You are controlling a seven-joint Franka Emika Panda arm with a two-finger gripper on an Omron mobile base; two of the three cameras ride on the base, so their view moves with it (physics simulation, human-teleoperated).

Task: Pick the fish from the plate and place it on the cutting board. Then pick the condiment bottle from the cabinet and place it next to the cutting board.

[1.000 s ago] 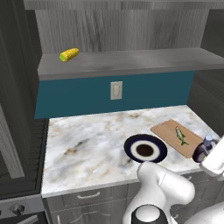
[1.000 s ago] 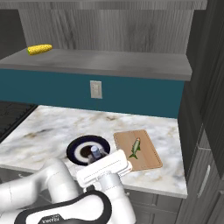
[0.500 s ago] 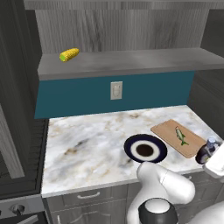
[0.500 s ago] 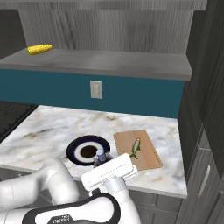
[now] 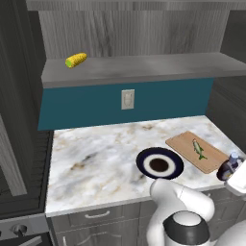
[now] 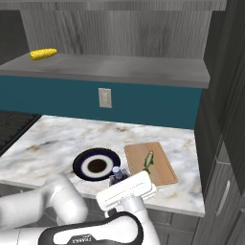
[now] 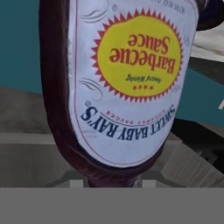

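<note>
One fish (image 5: 199, 149) lies on my cutting board (image 5: 196, 151), right of the plate (image 5: 159, 163). From the right, my hand (image 6: 116, 178) clamps the barbecue sauce bottle (image 6: 115, 175) between plate and board. Close up, its label hangs inverted.

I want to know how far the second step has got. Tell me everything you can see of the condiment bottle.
The condiment bottle is dark brown, its white label bearing a yellow-orange sunburst reading "Barbecue Sauce", upside down in the hand view. It looks glossy. From the right base view its pale blue-grey cap shows near the counter's front edge, between the plate and the cutting board, with the shut claw on it.
</note>
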